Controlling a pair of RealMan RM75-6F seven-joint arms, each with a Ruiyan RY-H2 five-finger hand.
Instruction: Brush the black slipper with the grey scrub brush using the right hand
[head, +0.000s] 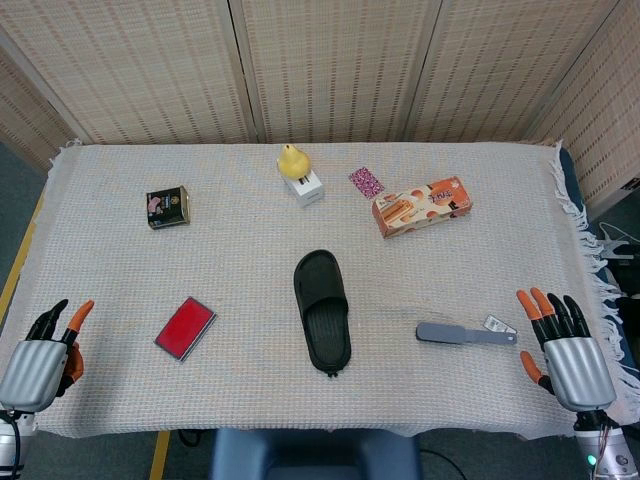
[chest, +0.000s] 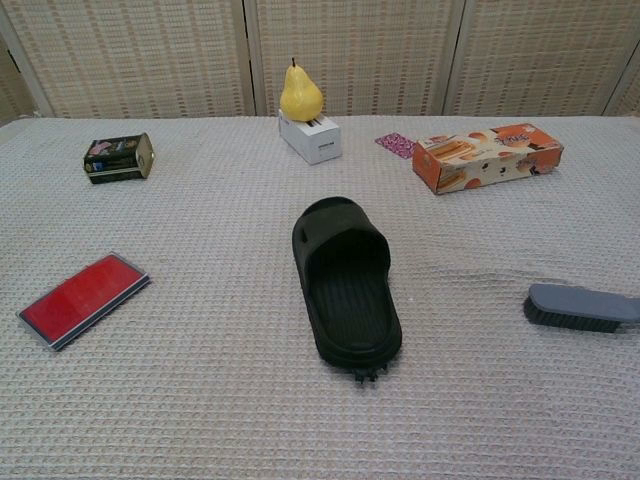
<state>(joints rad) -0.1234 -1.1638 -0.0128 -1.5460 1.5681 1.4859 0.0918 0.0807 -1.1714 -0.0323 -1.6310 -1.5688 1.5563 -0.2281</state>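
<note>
Slipper (head: 322, 312), black and single, was seen in the head view lying near the middle of the cloth-covered worktop (head: 480, 270), toe opening toward the far edge. One grey scrub brush (head: 466, 334) was laid to the right of the slipper, well apart from it, with its handle pointing away from the slipper. The right robot hand (head: 562, 343) was held beyond the brush handle, released, fingers apart and grasping nothing. The left robot hand (head: 42, 352) was kept well to the left of the slipper, fingers apart, nothing held. One red flat case (head: 185, 328) was noted left of the slipper, one dark tin (head: 167, 207) further off, and behind the slipper one pear (head: 291, 160) on one white box (head: 306, 187), one small patterned packet (head: 366, 181) and one orange carton (head: 421, 207).

In the chest view, the slipper (chest: 346, 283) was shown central and the brush (chest: 583, 307) partly cut off at the right edge; neither robot hand was shown.

A poor grasp was judged the main risk: the low, thin handle could be pushed across the cloth instead of lifted. Once brushing began, the light, unheld slipper could be slid or turned by the strokes.
</note>
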